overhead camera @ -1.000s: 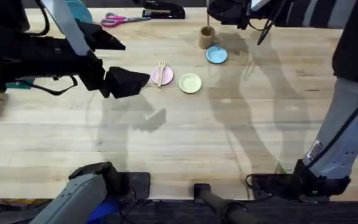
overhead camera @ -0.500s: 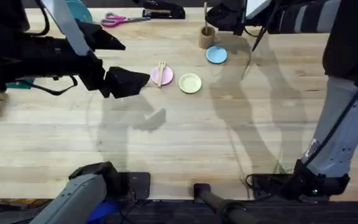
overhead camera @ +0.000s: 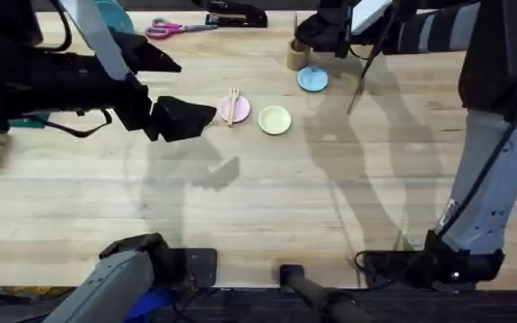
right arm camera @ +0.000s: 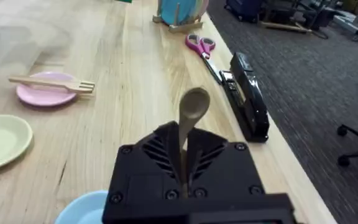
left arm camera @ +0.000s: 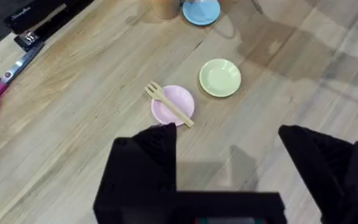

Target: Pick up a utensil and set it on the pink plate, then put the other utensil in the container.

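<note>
Right pincer (right arm camera: 183,180) pinching wooden spoon (right arm camera: 191,121) handle, seemingly above brown cup (overhead camera: 296,56); left pincer (left arm camera: 229,162) spread.

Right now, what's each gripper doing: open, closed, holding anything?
Left gripper: open, holding nothing, hovering near the pink plate.
Right gripper: shut on the spoon.

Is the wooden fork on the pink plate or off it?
On it. The fork lies flat across the pink plate, both ends overhanging the rim; the left gripper is open and apart from it.
</note>
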You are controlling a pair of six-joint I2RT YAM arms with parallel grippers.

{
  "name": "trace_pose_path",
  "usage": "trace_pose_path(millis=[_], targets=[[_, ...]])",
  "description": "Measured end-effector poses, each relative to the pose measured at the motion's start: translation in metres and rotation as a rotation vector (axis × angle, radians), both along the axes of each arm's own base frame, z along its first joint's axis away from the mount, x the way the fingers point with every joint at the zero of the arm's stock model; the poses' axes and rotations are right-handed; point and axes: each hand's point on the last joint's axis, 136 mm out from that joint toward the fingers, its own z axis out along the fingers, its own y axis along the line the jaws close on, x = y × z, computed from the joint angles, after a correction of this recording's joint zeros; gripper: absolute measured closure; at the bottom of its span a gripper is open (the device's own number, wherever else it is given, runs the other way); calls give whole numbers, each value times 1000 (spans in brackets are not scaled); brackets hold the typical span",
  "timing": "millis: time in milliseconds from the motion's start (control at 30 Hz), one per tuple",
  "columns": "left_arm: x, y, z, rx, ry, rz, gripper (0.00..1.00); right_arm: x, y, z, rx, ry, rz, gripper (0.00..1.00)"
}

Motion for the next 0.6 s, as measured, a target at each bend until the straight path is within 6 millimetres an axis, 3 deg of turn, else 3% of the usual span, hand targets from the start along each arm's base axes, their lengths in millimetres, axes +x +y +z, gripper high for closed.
trace_pose_path(millis=[200, 400, 433, 567, 600], targets=[[0, 0, 0, 0, 0, 0, 5, 0, 0, 0, 0, 3, 0, 951], [0, 0, 0, 0, 0, 0, 5, 0, 0, 0, 1, 6, 0, 658], [0, 0, 0, 0, 0, 0, 5, 0, 0, 0, 1, 9, 0, 602], [0, 0, 0, 0, 0, 0, 5, 0, 0, 0, 1, 8, 0, 49], [0, 0, 0, 0, 0, 0, 5, 0, 0, 0, 1, 8, 0, 17]])
